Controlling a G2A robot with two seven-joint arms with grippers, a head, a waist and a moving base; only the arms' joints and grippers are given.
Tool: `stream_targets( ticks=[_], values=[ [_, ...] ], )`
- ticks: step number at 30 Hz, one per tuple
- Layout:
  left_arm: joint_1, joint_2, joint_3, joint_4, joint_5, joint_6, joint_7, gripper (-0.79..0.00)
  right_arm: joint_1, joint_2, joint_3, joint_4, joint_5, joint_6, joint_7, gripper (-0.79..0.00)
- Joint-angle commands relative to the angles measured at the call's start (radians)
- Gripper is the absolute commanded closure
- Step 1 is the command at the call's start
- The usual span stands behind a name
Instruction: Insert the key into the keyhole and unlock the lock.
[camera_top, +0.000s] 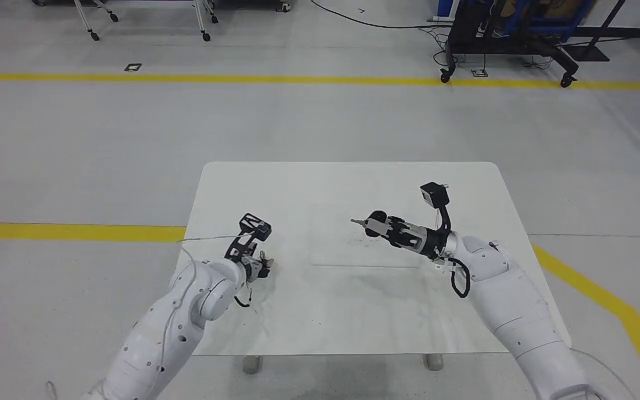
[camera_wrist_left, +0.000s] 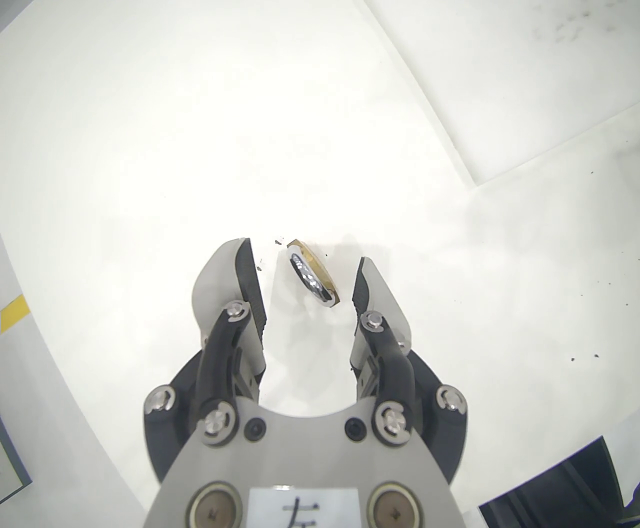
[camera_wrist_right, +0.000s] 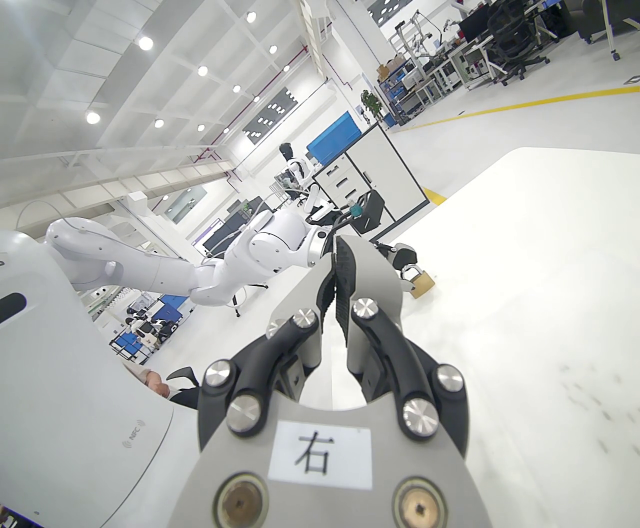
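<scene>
I am holding my left gripper (camera_wrist_left: 305, 254) spread wide over the brass padlock (camera_wrist_left: 312, 272). The padlock is sitting on the white table (camera_top: 300, 320) between my two fingers, touching neither. Its silver loop is pointing up at my wrist, and its long side is running slantwise across the gap. I should be turning until its flat sides face my pads, then squeezing gently so it is not tipping. My right gripper (camera_top: 362, 222) is pressed together, well apart. The thin bit poking out is probably the key (camera_top: 353, 221). I cannot see the keyhole.
</scene>
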Motion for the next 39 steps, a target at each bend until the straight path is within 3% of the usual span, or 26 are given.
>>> stream_targets(
  ticks=[1, 11, 20, 29, 34, 37, 39],
  values=[
    [-0.004, -0.003, 0.006, 0.003, 0.001, 0.0, 0.002, -0.348, 0.0, 0.0, 0.0, 0.0, 0.0, 0.0, 0.0, 0.0],
    [0.012, -0.006, 0.002, -0.023, 0.025, 0.009, -0.014, -0.332, 0.0, 0.0, 0.0, 0.0, 0.0, 0.0, 0.0, 0.0],
    [0.026, -0.008, -0.019, -0.042, 0.035, 0.029, -0.043, -0.068, 0.0, 0.0, 0.0, 0.0, 0.0, 0.0, 0.0, 0.0],
    [0.021, -0.013, -0.018, -0.036, 0.046, 0.019, -0.051, -0.089, 0.0, 0.0, 0.0, 0.0, 0.0, 0.0, 0.0, 0.0],
    [0.014, -0.018, -0.015, -0.027, 0.045, 0.016, -0.047, -0.179, 0.0, 0.0, 0.0, 0.0, 0.0, 0.0, 0.0, 0.0],
    [0.011, -0.02, -0.015, -0.021, 0.045, 0.015, -0.045, -0.16, 0.0, 0.0, 0.0, 0.0, 0.0, 0.0, 0.0, 0.0],
    [0.01, -0.022, -0.015, -0.019, 0.045, 0.016, -0.043, -0.105, 0.0, 0.0, 0.0, 0.0, 0.0, 0.0, 0.0, 0.0]
  ],
)
